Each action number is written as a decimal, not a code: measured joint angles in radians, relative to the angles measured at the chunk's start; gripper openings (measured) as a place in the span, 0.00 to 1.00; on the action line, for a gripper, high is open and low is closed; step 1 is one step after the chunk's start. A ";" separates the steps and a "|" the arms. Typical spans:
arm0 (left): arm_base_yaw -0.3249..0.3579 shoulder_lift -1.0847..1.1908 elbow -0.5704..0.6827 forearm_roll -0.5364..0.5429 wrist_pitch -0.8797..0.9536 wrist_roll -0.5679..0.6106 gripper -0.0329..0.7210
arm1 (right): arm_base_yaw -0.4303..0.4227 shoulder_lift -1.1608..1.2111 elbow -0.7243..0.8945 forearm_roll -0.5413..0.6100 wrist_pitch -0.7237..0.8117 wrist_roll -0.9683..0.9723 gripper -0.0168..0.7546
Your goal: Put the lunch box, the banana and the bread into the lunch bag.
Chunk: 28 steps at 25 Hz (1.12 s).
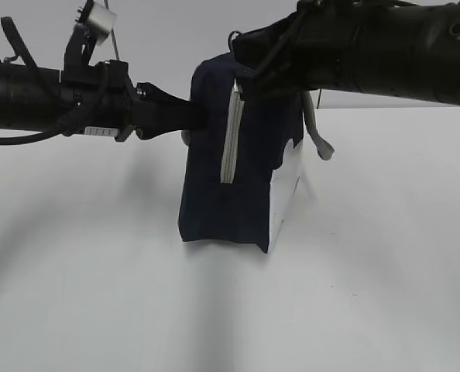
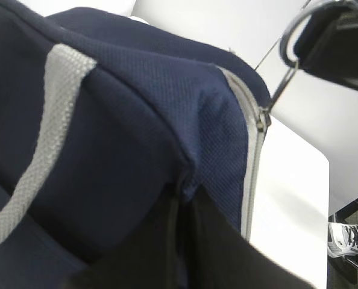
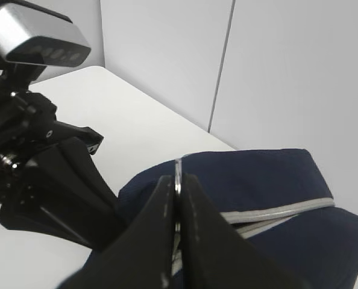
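Presently the right gripper (image 3: 178, 241) has its jaws pressed together on the grey ring pull (image 3: 178, 171) of the zipper (image 1: 231, 139). The left gripper (image 2: 182, 198) pinches shut a fold of the boxy navy-blue fabric lunch bag (image 1: 214, 194), which hangs over mid-table, white side panel (image 1: 286, 198) right. Zipper looks closed; nothing packed; no food visible.

- The black left gripper (image 2: 182, 198), on an arm reaching in level from the left, is pinched closed on navy fabric.
- The black right gripper (image 3: 178, 198), jaws pressed together, clamps a thin metal ring.
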 joint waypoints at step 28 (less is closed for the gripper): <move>0.000 0.000 0.000 0.124 0.052 0.001 0.05 | 0.000 0.011 -0.048 0.000 0.055 0.027 0.00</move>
